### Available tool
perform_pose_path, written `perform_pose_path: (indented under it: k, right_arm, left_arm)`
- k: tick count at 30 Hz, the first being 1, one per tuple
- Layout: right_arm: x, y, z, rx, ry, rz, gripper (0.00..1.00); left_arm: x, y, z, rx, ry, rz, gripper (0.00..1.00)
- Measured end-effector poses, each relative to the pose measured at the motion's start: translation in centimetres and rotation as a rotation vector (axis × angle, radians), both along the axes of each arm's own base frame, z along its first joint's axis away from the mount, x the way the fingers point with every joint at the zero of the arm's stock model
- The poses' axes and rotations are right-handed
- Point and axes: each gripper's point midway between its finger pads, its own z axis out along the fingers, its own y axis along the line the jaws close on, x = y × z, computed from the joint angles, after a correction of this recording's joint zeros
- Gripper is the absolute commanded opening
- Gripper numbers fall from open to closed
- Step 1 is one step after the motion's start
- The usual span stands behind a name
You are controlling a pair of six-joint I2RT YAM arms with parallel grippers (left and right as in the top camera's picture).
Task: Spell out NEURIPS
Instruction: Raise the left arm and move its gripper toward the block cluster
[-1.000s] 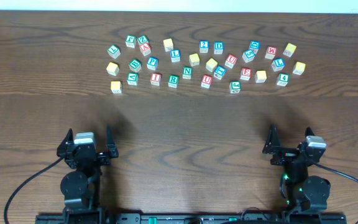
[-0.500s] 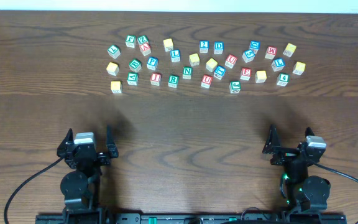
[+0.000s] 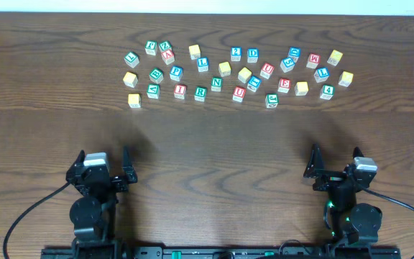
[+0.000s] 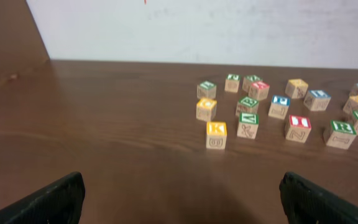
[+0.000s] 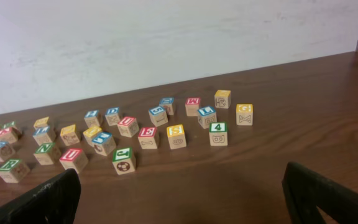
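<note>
Wooden letter cubes [image 3: 236, 53] lie scattered across the far part of the desk [image 3: 207, 144], green N [image 3: 216, 83], red E [image 3: 284, 85], red U [image 3: 238, 93], green R [image 3: 200, 93], red I [image 3: 180, 91], blue P [image 3: 176, 73] and yellow S [image 3: 302, 88] mixed among them. At the near edge the left tool [image 3: 102, 155] and right tool [image 3: 336, 160] both gape wide, empty, well apart from every cube.

free: table [image 3: 207, 144] middle band, edge to edge, and lower centre | blocked: cube cluster [image 3: 216, 83] upper centre, only narrow gaps between cubes
</note>
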Motion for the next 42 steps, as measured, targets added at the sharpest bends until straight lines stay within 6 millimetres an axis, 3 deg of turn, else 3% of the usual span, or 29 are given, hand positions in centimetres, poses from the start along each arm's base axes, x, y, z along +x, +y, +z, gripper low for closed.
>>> perform_pose_path:
  k: [3, 9, 13, 21, 27, 32, 42]
  right_arm:
    - [0.0, 0.0, 0.0, 0.000, 0.000, 0.000, 0.99]
    - [0.0, 0.0, 0.0, 0.000, 0.000, 0.000, 0.99]
    - [0.0, 0.0, 0.0, 0.000, 0.000, 0.000, 0.99]
    - [0.0, 0.0, 0.0, 0.000, 0.000, 0.000, 0.99]
    - [0.0, -0.9, 0.2, -0.004, -0.007, -0.054, 0.99]
    - [-0.1, -1.5, 0.2, -0.007, -0.010, -0.089, 0.99]
    - [-0.1, -1.6, 0.4, -0.008, -0.014, -0.096, 0.99]
  left_arm:
    - [0.0, 0.0, 0.2, -0.011, 0.036, -0.001, 0.98]
    - [1.1, -0.6, 5.3, -0.024, 0.061, -0.036, 0.98]
    - [2.6, -1.1, 7.8, -0.041, 0.147, -0.070, 0.98]
    - [6.1, -2.3, 10.5, -0.100, 0.385, -0.147, 0.98]
    - [8.5, -2.6, 11.5, -0.140, 0.572, -0.164, 0.98]
    - [10.5, -2.4, 11.4, -0.148, 0.617, -0.164, 0.98]
    - [10.8, -2.4, 9.9, -0.157, 0.668, -0.162, 0.98]
